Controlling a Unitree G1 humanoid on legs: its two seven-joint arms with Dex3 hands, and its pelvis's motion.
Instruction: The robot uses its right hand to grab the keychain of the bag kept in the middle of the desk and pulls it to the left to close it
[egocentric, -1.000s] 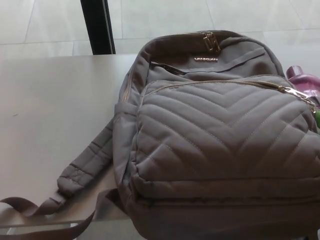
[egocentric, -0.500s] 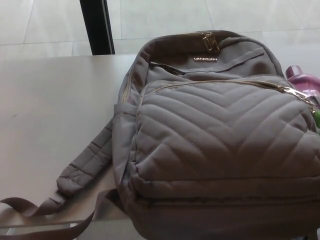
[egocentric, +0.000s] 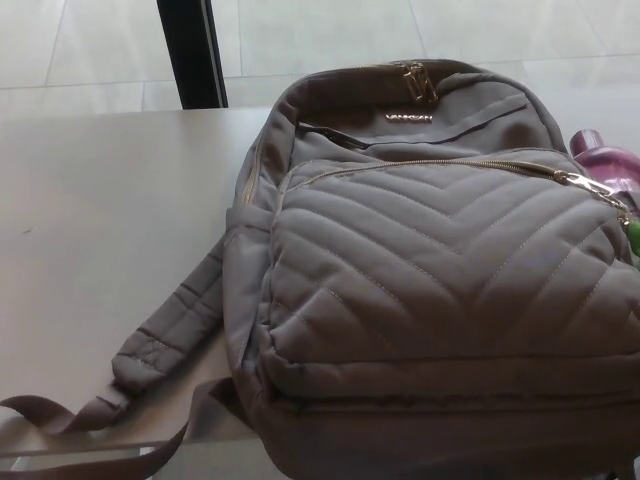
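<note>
The bag (egocentric: 430, 290), a grey-brown backpack with chevron quilting on its front pocket, lies in the middle of the desk (egocentric: 110, 210). It lies on its back with its top pointing away from the camera, and its lower end reaches past the near edge of the desk. The keychain (egocentric: 596, 188), a piece of gold metal, sits at the right end of the gold zip (egocentric: 430, 166) that curves along the top of the quilted pocket. A small green bead (egocentric: 632, 233) hangs just below it at the picture's right edge. The teeth of the zip lie close together along the stretch that shows, and I cannot tell whether the pocket is open or shut.

Above the pocket, a small gold badge (egocentric: 409, 117) carries a short word in raised capitals, too small to read. Two more gold zip pulls (egocentric: 416, 80) lie together at the very top of the bag. No other writing shows.

A padded strap (egocentric: 170, 325) trails off the bag's left side across the desk and ends in a loop of webbing at the near edge. A pink bottle (egocentric: 608, 163) shows just behind the bag's right shoulder, partly hidden by it. A black post (egocentric: 190, 50) stands on the pale tiled floor (egocentric: 90, 50) beyond the desk.

Neither the left hand nor the right hand shows, so the state of their fingers cannot be told.

Compared with a second ago, the whole picture has slid a touch to the left, so the camera has moved. The bag, keychain and strap lie as they did.
</note>
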